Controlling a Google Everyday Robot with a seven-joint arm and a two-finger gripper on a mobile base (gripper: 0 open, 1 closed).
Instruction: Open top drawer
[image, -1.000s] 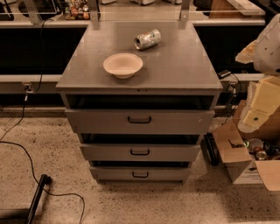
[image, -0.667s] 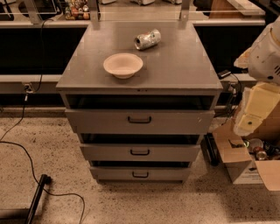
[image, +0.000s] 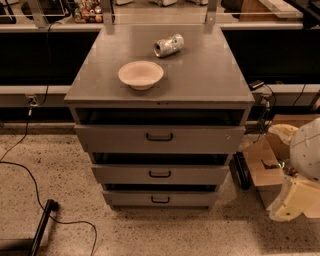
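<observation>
The top drawer (image: 200, 140) is the widest grey front of the cabinet, just under the cabinet top, with a small black bar handle (image: 159, 136) at its centre. A dark gap shows above its front. Two narrower grey drawers (image: 160, 174) (image: 160, 199) sit below it. Of my arm, a white dome and a cream block (image: 297, 197) show at the lower right edge, to the right of the cabinet and well apart from the handle. My gripper is in view at that edge.
A cream bowl (image: 141, 74) and a tipped silver can (image: 168, 45) lie on the cabinet top (image: 210, 75). A cardboard box (image: 262, 167) stands on the floor right of the cabinet. A black cable (image: 30, 175) and a black pole (image: 42, 227) lie at the lower left.
My arm has dropped from the upper right edge to the lower right corner. The drawers, bowl and can have not moved.
</observation>
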